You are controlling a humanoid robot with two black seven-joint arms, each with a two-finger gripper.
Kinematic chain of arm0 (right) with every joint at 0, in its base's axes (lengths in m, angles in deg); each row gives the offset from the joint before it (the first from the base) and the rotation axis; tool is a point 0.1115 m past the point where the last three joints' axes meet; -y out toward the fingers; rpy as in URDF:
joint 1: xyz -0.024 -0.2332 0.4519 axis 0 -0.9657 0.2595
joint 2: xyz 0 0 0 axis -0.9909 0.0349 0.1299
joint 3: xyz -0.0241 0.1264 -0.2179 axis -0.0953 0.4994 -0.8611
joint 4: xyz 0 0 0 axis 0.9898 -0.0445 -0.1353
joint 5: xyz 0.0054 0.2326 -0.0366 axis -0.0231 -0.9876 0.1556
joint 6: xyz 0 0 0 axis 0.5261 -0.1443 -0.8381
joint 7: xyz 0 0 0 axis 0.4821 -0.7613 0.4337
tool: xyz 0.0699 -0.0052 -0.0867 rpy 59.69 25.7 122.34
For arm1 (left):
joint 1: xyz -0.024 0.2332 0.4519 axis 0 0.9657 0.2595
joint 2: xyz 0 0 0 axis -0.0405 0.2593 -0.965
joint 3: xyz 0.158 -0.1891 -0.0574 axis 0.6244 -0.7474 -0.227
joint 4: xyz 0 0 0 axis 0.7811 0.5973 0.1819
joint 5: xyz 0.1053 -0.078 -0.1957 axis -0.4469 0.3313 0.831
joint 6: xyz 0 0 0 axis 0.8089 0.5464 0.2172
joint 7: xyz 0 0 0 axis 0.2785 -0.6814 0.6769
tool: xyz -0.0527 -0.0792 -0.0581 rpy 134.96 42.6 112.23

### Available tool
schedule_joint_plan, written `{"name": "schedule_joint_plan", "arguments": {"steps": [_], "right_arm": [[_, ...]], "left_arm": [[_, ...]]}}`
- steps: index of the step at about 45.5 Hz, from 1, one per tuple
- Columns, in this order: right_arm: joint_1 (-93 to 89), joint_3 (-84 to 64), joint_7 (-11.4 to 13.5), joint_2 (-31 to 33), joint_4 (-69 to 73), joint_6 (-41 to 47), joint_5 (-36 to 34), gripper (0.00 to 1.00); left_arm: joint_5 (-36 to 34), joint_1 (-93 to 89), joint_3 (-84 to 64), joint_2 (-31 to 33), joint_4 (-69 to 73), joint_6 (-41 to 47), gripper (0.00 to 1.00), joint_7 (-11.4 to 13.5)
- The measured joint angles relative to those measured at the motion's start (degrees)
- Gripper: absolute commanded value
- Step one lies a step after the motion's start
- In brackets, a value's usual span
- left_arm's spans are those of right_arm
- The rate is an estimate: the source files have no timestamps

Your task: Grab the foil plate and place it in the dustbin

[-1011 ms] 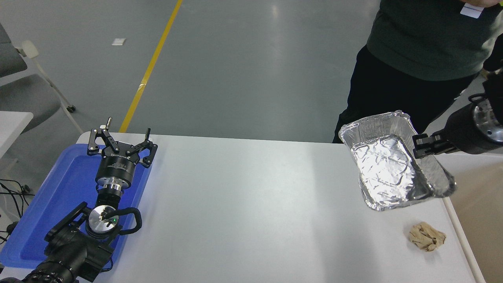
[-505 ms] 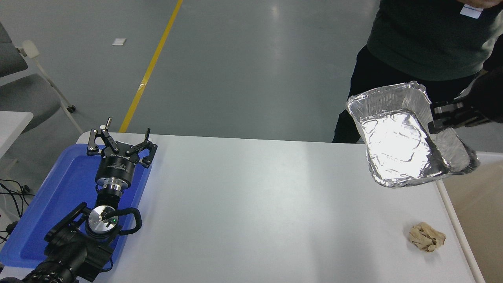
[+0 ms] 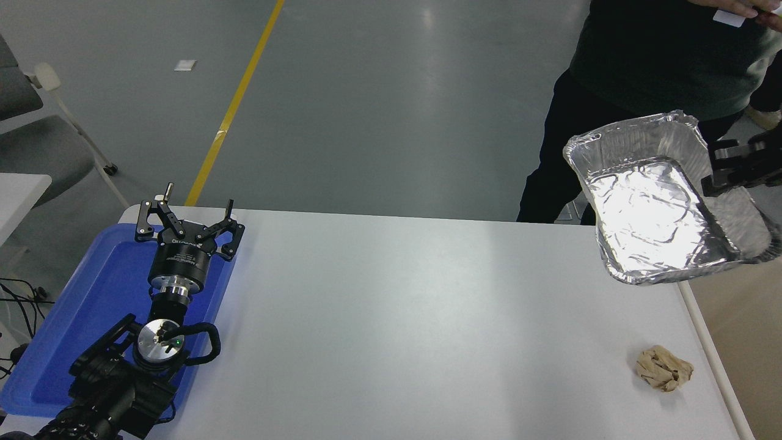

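The shiny crinkled foil plate [image 3: 657, 211] hangs in the air above the table's far right corner, tilted with its open side toward me. My right gripper [image 3: 718, 171] comes in from the right edge and is shut on the plate's right rim. The dustbin [image 3: 742, 330] shows only as a white rim and a tan inside along the right edge, below and right of the plate. My left gripper [image 3: 186, 223] is parked open over the blue tray at the lower left.
A crumpled tan paper ball [image 3: 664, 368] lies near the table's front right corner. A flat blue tray [image 3: 73, 311] lies at the left edge. A person [image 3: 647, 67] stands at the far right side, just behind the plate.
My right gripper has lifted the foil plate up and to the right, from over the table toward the dustbin side. The left arm has not moved.
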Motion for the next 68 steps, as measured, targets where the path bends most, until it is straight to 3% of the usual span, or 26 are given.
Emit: {"name": "schedule_joint_plan", "arguments": {"steps": [20, 36, 53, 68], "right_arm": [[-5.67, -1.59, 2.85, 19.16, -12.83, -0.58, 11.7, 0.0], [-19.72, 5.31, 3.2, 30.37, -29.86, -1.05, 15.39, 0.0], [-37.13, 13.08, 2.88, 35.02, -38.1, -6.42, 15.88, 0.0], [-58.3, 25.3, 2.74, 34.61, -42.97, -15.5, 15.24, 0.0]], "left_arm": [[0.01, 0.06, 0.0, 0.01, 0.0, -0.02, 1.0, 0.09], [0.0, 0.06, -0.06, 0.0, 0.01, 0.04, 1.0, 0.09], [0.0, 0.06, -0.08, 0.0, 0.0, 0.08, 1.0, 0.15], [0.0, 0.06, -0.09, 0.0, 0.0, 0.08, 1.0, 0.16]]}}
